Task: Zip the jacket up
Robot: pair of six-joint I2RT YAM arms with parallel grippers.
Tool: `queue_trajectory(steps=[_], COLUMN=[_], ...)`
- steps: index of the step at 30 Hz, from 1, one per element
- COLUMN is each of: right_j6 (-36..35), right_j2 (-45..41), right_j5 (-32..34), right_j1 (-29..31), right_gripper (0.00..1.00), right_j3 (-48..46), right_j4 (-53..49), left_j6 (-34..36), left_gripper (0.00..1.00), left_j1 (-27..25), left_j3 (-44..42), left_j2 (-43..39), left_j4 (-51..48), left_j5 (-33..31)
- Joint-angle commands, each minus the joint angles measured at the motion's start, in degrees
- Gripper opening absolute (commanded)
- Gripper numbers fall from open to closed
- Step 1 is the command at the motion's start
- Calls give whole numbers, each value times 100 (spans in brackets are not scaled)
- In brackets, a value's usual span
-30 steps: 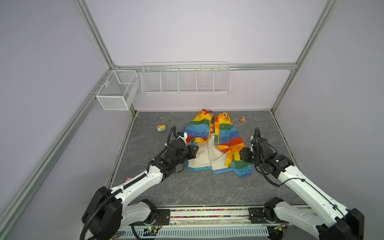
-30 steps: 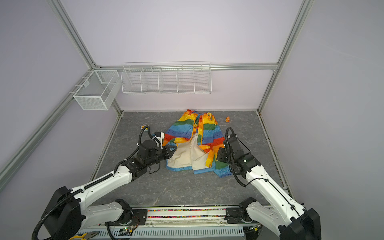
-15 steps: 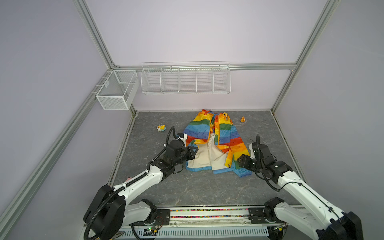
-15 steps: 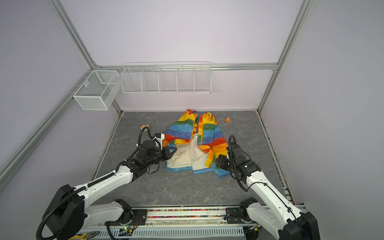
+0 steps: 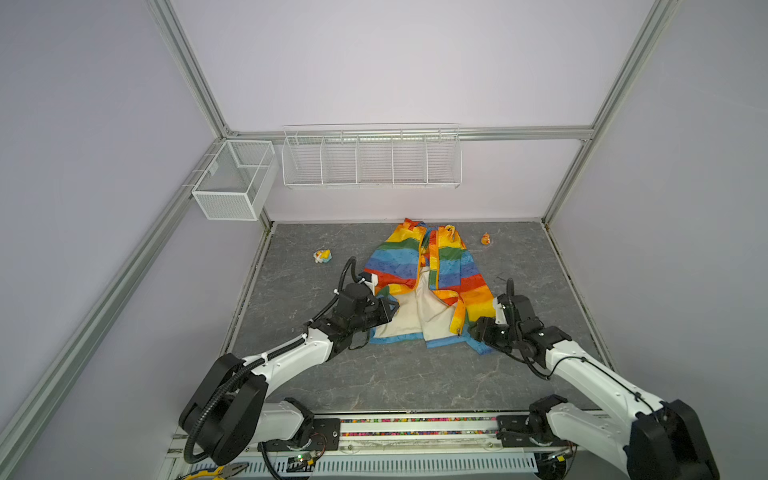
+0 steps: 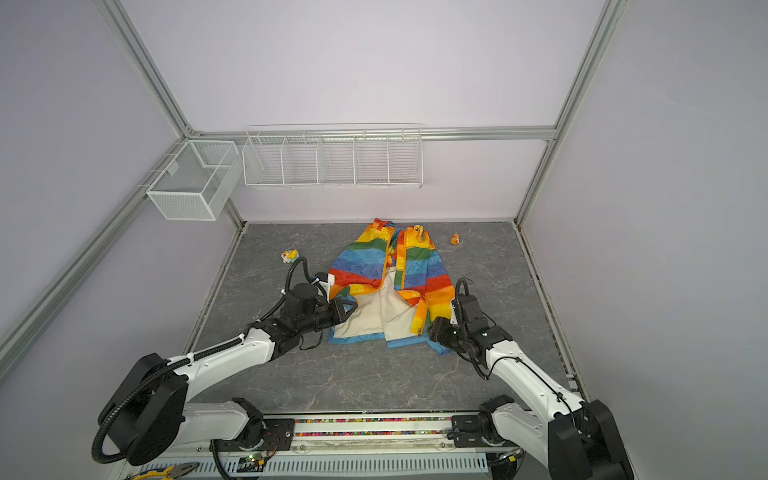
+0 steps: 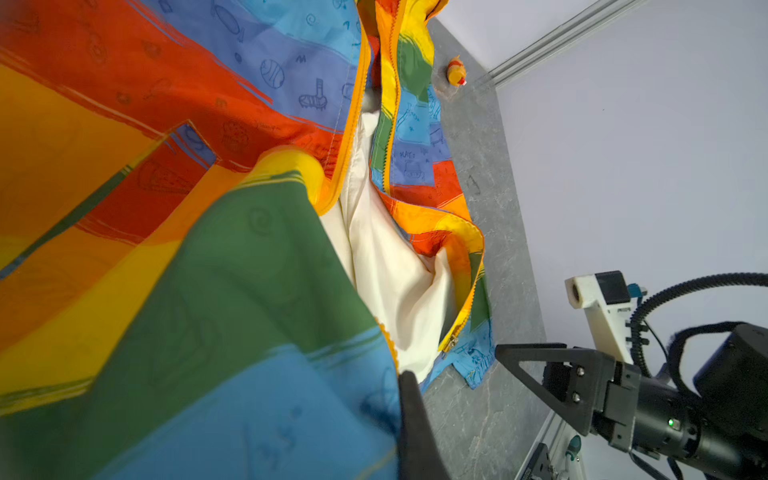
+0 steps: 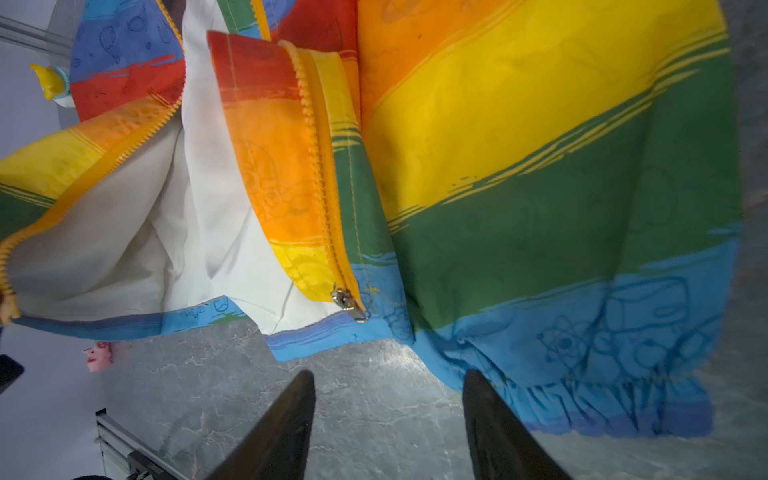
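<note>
**Scene at the moment shown.** A small, thin rain jacket with broad rainbow stripes (image 5: 397, 266) lies on the grey marbled bench (image 5: 415, 374). It sits mid-width and toward the back wall, with its collar away from the robot and its blue hem toward it. The lower front is open and shows the pale lining (image 5: 419, 311). Orange-yellow zipper bands run along both front edges.

The left fingers (image 7: 411, 415) are closed on the lower part of the front panel that lies on the left in both top views. Green and blue cloth drapes over them, so only one finger shows in the left wrist view.

The right fingers (image 8: 291, 415) stand parted with nothing between them. They are over bare bench just beside the blue hem, near the small metal zipper slider (image 8: 349, 305) at the foot of the other front edge.

A small yellow toy figure (image 5: 322, 255) lies left of the jacket and a small orange toy figure (image 5: 485, 239) right of it, both apart from the cloth. A white wire rack (image 5: 371, 160) and a white mesh box (image 5: 232, 183) hang on the walls.
</note>
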Motion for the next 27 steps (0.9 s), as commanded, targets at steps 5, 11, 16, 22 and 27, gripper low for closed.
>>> queue_trajectory(steps=[5,11,16,22,27], right_j6=[-214,-243,-243,-218,-164], right_j2=[647,1065,1286,1505,1638], right_j5=[-463,-835,-970,-1110,-1191], right_j1=[-176,-250,-257,-261,-269], right_gripper=[64,64,63,60,55], right_j3=[-89,-140,-146,-294,-396], right_j4=[1005,1592,1763,1990,2186], left_j6=[-268,-329,-376,-413,-391], left_gripper=[0,0,0,0,0], left_j1=[19,19,14,4,-60], left_j3=[-1,-10,-11,7,66], left_j2=[326,402,398,459,539], left_j4=[309,435,454,480,435], left_j5=[376,480,488,562,610])
